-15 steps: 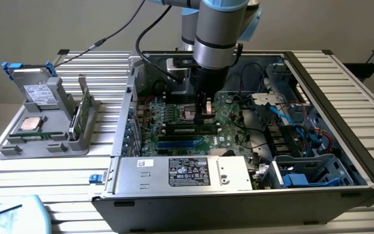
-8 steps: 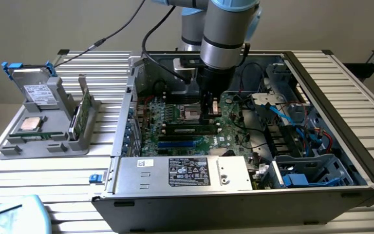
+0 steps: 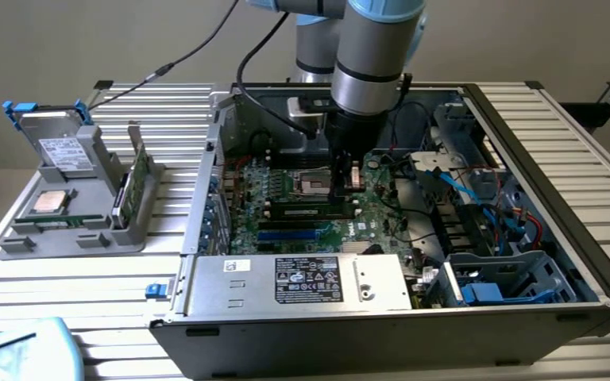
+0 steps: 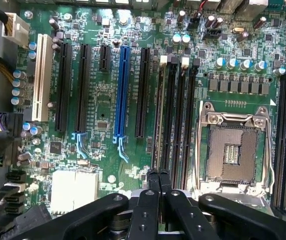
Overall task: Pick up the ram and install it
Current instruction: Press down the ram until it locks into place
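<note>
Inside the open computer case (image 3: 559, 262), the gripper (image 4: 158, 176) hovers over the motherboard (image 4: 107, 100), jaws pressed together. The ram (image 4: 159, 120) stands edge-on in a slot just beside the empty processor socket (image 4: 231, 150), directly beyond the fingertips (image 4: 153, 176).

A ribbed metal table (image 3: 61, 290) stands before a plain grey-beige wall (image 3: 93, 40).

The motherboard (image 4: 107, 100) is green, dotted with silver-topped capacitors. On it, one slot (image 4: 121, 90) is bright blue, with black slots either side and a white slot (image 4: 42, 77) further off. The gripper (image 4: 158, 176) above the motherboard is black. Beside the motherboard, the power supply (image 3: 299, 282) is grey with a black-and-white label.
</note>
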You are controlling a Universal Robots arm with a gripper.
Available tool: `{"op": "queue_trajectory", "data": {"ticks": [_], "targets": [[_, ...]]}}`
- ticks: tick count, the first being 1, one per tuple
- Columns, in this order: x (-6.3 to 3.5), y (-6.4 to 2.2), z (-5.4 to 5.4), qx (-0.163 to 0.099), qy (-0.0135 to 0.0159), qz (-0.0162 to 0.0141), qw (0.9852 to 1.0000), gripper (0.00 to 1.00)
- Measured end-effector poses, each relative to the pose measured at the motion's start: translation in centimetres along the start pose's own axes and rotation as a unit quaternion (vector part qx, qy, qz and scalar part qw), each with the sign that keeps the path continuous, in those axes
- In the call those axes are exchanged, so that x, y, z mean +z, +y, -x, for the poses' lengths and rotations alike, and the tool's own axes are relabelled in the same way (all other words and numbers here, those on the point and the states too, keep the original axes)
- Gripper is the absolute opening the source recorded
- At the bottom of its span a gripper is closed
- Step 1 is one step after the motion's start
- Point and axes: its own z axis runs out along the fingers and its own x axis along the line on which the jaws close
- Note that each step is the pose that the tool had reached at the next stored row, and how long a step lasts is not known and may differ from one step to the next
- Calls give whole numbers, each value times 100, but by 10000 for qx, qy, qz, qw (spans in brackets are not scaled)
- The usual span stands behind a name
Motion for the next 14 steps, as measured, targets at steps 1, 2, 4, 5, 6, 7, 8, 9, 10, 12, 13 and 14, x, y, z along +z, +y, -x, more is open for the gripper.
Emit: {"op": "queue_trajectory", "data": {"ticks": [1,2,4,5,6,7,8,9,10,12,13,14], "targets": [[9,-1,1,1,0,-3,10000,10],[17,-1,2,1,0,-5,10000,10],[35,-3,4,3,0,-8,10000,10],[43,-4,5,3,0,-9,10000,10],[52,-4,6,4,0,-10,10000,10],[60,-5,7,4,2,-10,10000,10],[67,-5,7,5,4,-10,10000,10],[74,-5,8,6,4,-11,10000,10],[79,-6,10,5,1,-13,10000,10],[88,-7,11,5,3,-12,10000,10],[88,-7,10,5,4,-12,10000,10],[88,-7,10,5,3,-12,10000,10]]}}
